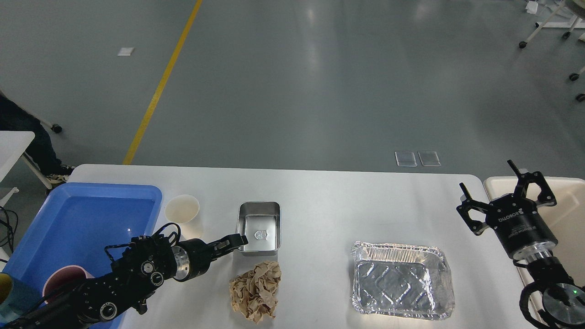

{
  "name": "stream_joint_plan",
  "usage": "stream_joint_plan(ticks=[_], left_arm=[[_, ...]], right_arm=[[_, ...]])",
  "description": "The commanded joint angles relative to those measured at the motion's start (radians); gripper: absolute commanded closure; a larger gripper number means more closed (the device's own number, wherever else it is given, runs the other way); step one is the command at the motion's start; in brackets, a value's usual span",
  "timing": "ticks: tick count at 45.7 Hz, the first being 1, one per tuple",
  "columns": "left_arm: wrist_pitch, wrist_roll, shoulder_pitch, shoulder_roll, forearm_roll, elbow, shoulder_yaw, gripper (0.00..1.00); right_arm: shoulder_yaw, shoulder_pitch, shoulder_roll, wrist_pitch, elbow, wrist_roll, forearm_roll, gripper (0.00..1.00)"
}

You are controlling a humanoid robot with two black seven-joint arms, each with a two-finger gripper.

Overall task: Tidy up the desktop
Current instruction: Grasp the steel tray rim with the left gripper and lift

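Observation:
The desktop [347, 205] is a large white-grey tabletop. On it stand a white paper cup [182, 210], a small open metal tin [258, 227], a crumpled brown paper ball [256, 292] and a foil tray [401, 285]. My left gripper [234, 241] reaches in low from the left, its tips at the tin's near left corner. It is seen side-on, so I cannot tell how its fingers stand. My right gripper [486, 175] is open and empty, raised over the desktop's right edge.
A blue plastic tray [91, 205] lies at the desktop's left end with a pink cup [64, 278] in its near part. A cream-coloured bin [569, 201] stands just beyond the right edge, behind my right gripper.

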Motion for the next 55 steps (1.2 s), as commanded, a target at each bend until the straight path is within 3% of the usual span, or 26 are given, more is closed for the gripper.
stream_joint_plan(ticks=[1,15,23,31,48,55], left_arm=[[-0.001,-0.003,-0.005,-0.001,0.002,0.010,0.002,0.79],[0.001,-0.024,-0.042,-0.013,-0.001,0.069,0.057,0.99],[-0.001,-0.040,-0.053,-0.009,0.002,0.069,0.059,1.00],[-0.001,-0.090,-0.077,-0.021,-0.001,0.054,0.057,1.00],[-0.008,-0.078,-0.183,-0.003,-0.001,0.003,0.102,1.00],[-0.018,-0.072,-0.226,0.098,-0.001,-0.084,0.131,1.00]], right_arm=[[0.000,0.000,0.000,0.000,0.000,0.000,0.000,0.00],[0.001,0.000,0.000,0.001,0.000,0.000,0.000,0.00],[0.001,0.000,0.000,0.001,0.000,0.000,0.000,0.00],[0.001,0.001,0.002,0.001,0.000,0.000,0.000,0.00],[0.002,0.001,0.000,0.000,0.000,0.000,0.000,0.00],[-0.003,0.001,0.005,0.001,-0.005,0.000,0.000,0.00]])
